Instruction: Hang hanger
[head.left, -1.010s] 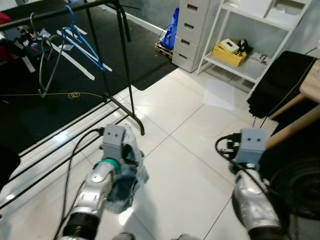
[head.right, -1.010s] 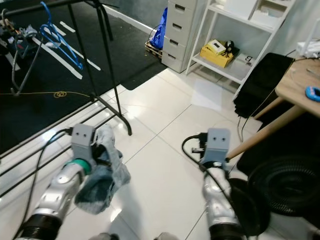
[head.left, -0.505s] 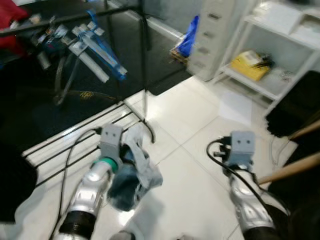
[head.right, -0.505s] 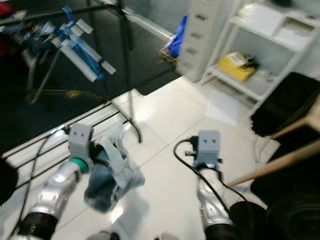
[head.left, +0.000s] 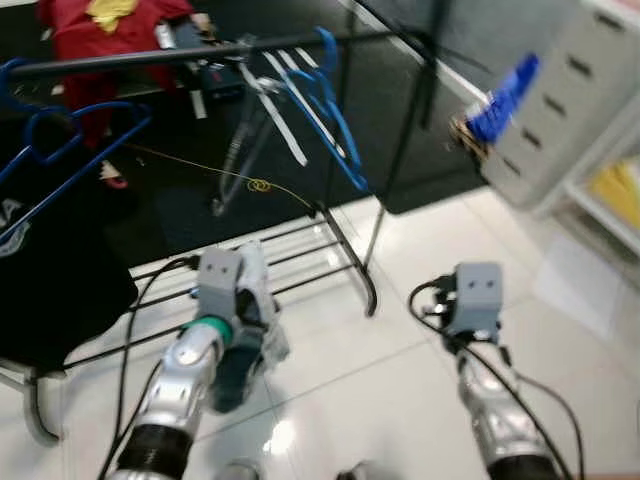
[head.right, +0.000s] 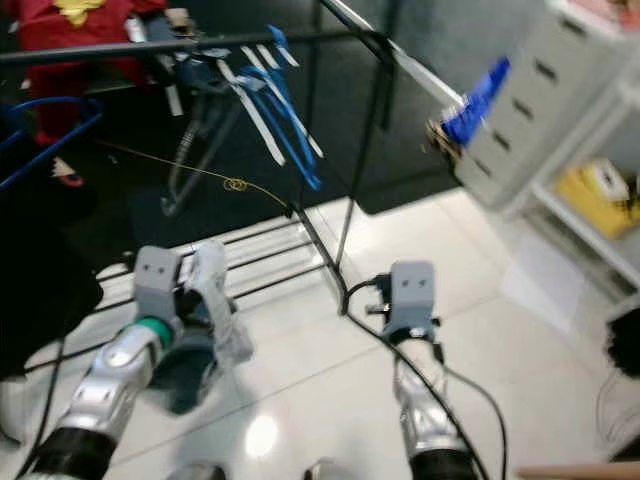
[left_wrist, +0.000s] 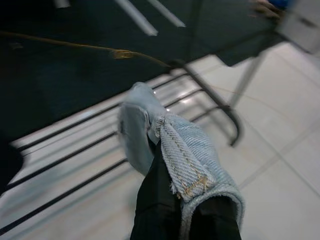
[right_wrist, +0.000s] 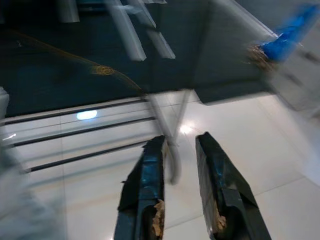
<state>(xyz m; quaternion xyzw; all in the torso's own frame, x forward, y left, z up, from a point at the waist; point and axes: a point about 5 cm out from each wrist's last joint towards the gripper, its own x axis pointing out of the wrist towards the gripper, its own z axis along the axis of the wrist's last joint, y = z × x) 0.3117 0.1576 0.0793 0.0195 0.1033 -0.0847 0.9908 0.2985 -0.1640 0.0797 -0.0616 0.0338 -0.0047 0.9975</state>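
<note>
A black clothes rail (head.left: 200, 55) runs across the top of the eye views. An empty blue hanger (head.left: 335, 120) hangs from it, and another blue hanger (head.left: 60, 150) at the left hangs empty in front of a dark garment (head.left: 50, 270). My left gripper (left_wrist: 157, 145) is low in front of the rack's base and shut on a pale blue denim garment (left_wrist: 185, 155), which drapes over its fingers. My right gripper (right_wrist: 180, 141) hovers above the white floor to the right of the rack leg. It is open, with nothing between its fingers (right_wrist: 145, 175).
The rack's black floor bars (head.left: 300, 270) and upright leg (head.left: 385, 200) stand just ahead. A red garment (head.left: 100, 25) hangs at the far end. A blue bag (head.left: 505, 90) and a grey drawer unit (head.left: 575, 110) are at the right. White tiled floor (head.left: 400, 390) lies below.
The whole view has swung left, so the rack now stands ahead and the shelves are only partly in the picture. Both arms have swung with it, and the denim garment stays in my left gripper.
</note>
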